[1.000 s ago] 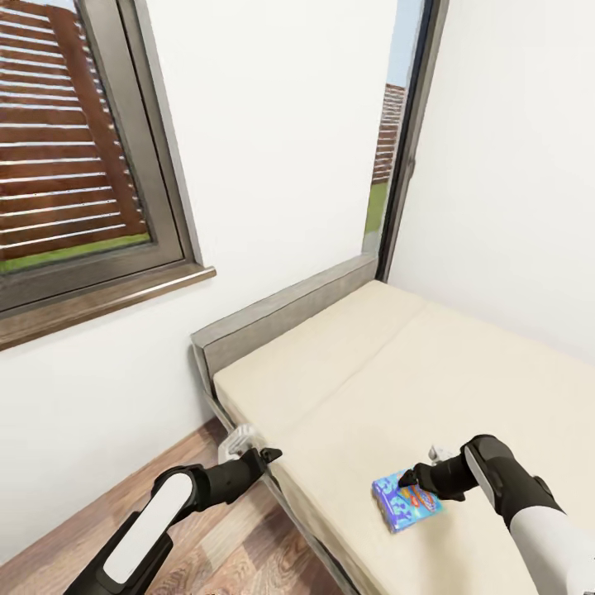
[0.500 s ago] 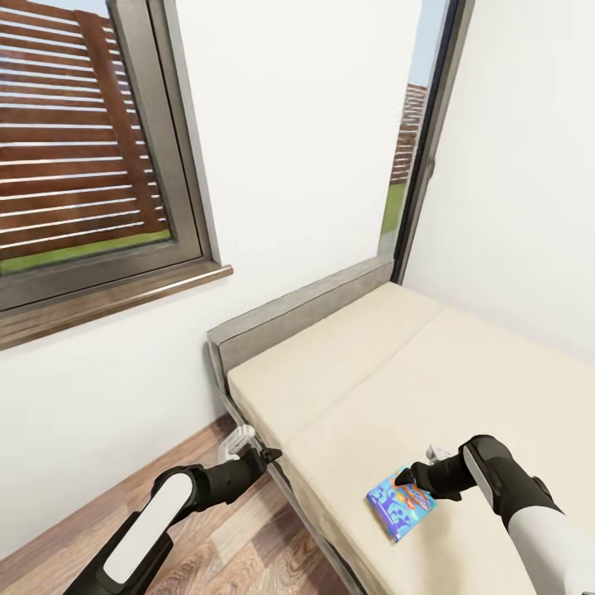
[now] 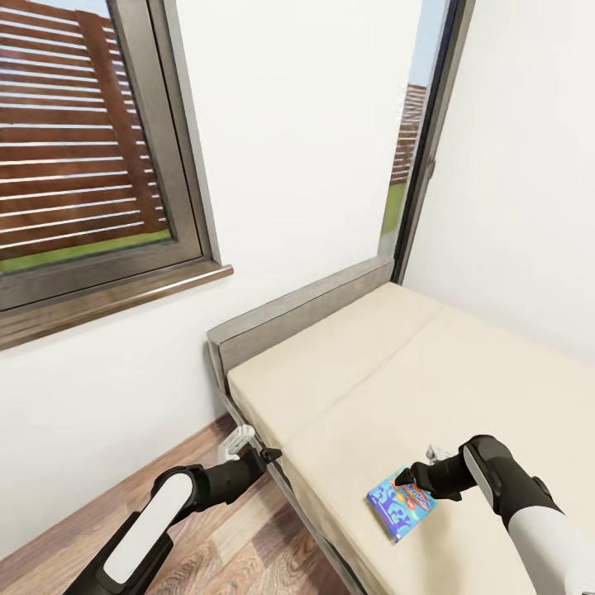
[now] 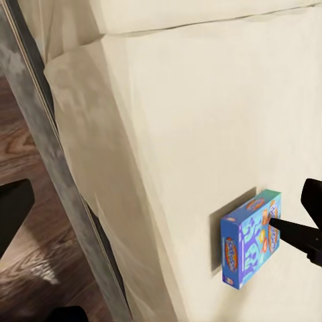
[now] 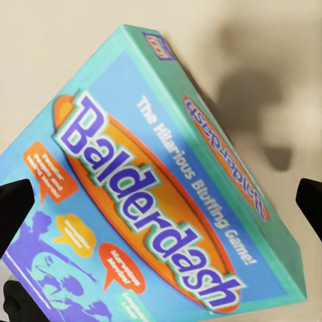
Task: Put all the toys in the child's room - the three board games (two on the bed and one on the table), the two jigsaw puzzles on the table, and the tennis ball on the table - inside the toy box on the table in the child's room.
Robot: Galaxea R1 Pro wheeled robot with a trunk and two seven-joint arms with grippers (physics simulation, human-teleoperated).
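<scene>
A small blue board game box [image 3: 401, 510] reading "Balderdash" [image 5: 154, 201] sits tilted over the beige mattress of the bed [image 3: 364, 372], near its front edge. My right gripper [image 3: 406, 478] reaches it from the right. One fingertip [image 4: 287, 228] rests on its printed face, and dark fingertips [image 5: 15, 201] stand on either side of the box, wide open. My left gripper [image 3: 269, 454] hangs open beside the bed's grey frame, over the wood floor, holding nothing. The table, toy box, jigsaw puzzles and tennis ball are out of view.
The grey headboard [image 3: 297, 310] stands against a white wall. A grey-framed window [image 3: 99, 165] is at the left and a tall narrow one [image 3: 417, 140] in the corner. Wood-plank floor [image 3: 223, 545] runs along the bed's near side.
The camera has swung, shifting the room rightward in the picture. The blue box has tipped and moved slightly over the mattress with my right gripper. Over the last half second nothing moved.
</scene>
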